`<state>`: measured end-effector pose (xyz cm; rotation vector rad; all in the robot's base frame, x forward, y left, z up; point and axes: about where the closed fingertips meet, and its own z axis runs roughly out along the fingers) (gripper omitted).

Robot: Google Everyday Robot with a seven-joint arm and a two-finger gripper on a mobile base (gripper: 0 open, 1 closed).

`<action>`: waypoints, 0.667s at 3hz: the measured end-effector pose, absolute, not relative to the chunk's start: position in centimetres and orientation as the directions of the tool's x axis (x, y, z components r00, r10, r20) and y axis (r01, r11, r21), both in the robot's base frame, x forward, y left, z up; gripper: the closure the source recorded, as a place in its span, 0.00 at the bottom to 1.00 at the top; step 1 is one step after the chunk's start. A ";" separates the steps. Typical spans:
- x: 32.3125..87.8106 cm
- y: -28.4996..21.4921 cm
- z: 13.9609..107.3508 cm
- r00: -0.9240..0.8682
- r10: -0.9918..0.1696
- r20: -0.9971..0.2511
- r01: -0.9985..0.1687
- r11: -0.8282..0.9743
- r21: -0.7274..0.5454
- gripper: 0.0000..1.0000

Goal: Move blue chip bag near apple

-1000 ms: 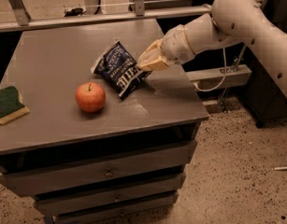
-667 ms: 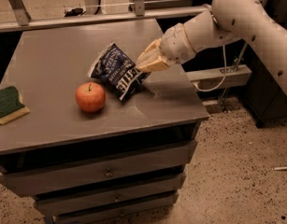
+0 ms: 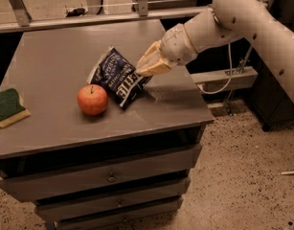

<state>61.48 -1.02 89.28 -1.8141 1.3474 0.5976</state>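
The blue chip bag is dark blue foil with white lettering. It stands tilted on the grey table top, its lower edge close to the apple. The apple is red-orange and round and stands just left of and in front of the bag. My gripper reaches in from the right and is opening at the bag's right edge.
A green-and-yellow sponge lies at the table's left edge. The table has drawers below its front edge. A metal rail runs behind the table. Speckled floor lies to the right.
My gripper and the blue chip bag have shifted slightly left and toward the front, closer to the apple. The apple and sponge have not moved.
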 end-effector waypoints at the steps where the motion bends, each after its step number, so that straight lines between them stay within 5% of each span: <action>1: 61.4 -0.8 89.2 0.328 -0.573 -0.751 -0.942 -0.140 -0.304 0.21; 2: 61.3 -0.8 89.1 0.327 -0.575 -0.750 -0.943 -0.141 -0.302 0.00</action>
